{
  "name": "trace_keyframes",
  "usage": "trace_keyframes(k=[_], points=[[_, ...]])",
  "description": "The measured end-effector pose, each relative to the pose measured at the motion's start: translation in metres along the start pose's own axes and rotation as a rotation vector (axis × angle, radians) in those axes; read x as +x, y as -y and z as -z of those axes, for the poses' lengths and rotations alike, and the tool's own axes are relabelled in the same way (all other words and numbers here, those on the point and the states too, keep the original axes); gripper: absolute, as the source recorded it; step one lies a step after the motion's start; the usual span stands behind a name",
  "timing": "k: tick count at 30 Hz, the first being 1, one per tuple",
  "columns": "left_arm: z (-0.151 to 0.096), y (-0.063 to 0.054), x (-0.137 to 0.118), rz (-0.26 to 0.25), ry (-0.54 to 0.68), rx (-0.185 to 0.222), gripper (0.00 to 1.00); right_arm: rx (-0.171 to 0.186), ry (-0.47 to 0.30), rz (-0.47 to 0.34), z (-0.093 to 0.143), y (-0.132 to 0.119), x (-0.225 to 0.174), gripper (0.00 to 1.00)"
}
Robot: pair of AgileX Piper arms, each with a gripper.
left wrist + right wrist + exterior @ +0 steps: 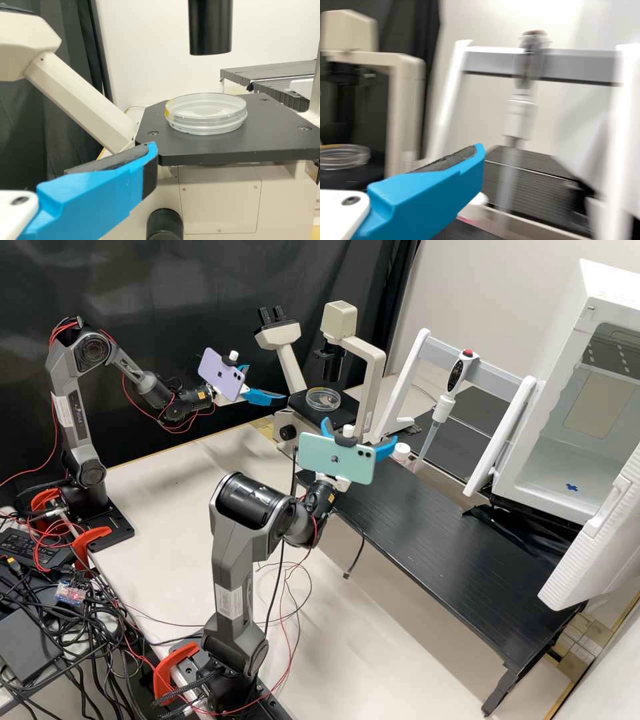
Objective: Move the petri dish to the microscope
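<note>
The clear round petri dish (323,400) lies flat on the black stage of the microscope (373,367), under its condenser. In the left wrist view the dish (206,117) shows a yellow mark at its rim; in the right wrist view the dish (342,156) is partly cut off. Left of the stage edge my left gripper (267,383) stands open, apart from the dish; one finger of this left gripper (100,197) shows close up. In front of the microscope, my right gripper (360,432) is open and holds nothing; a finger of the right gripper (432,190) points toward the pipette stand.
A pipette (442,403) hangs on a white-and-grey stand (497,371) beside the microscope. A small white-capped bottle (401,452) stands on the black raised shelf (440,533). At the right is a white open-doored chamber (533,470). The microscope's eyepieces (271,317) rise behind my left gripper.
</note>
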Motion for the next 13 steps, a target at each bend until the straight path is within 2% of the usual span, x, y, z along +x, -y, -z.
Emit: trace_keyframes(k=[5,8,12,13], points=[[0.0,0.0,0.0,0.0,0.0,0.0,1.0,-0.021,0.103,-0.081,-0.019,-0.021,-0.026,1.0],[0.0,0.0,0.0,0.0,0.0,0.0,1.0,-0.013,0.172,-0.156,-0.026,-0.032,-0.035,1.0],[0.0,0.0,0.0,0.0,0.0,0.0,1.0,-0.004,0.208,-0.212,-0.031,-0.043,-0.043,1.0],[0.0,0.0,0.0,0.0,0.0,0.0,1.0,0.009,0.212,-0.225,-0.032,-0.046,-0.044,1.0]])
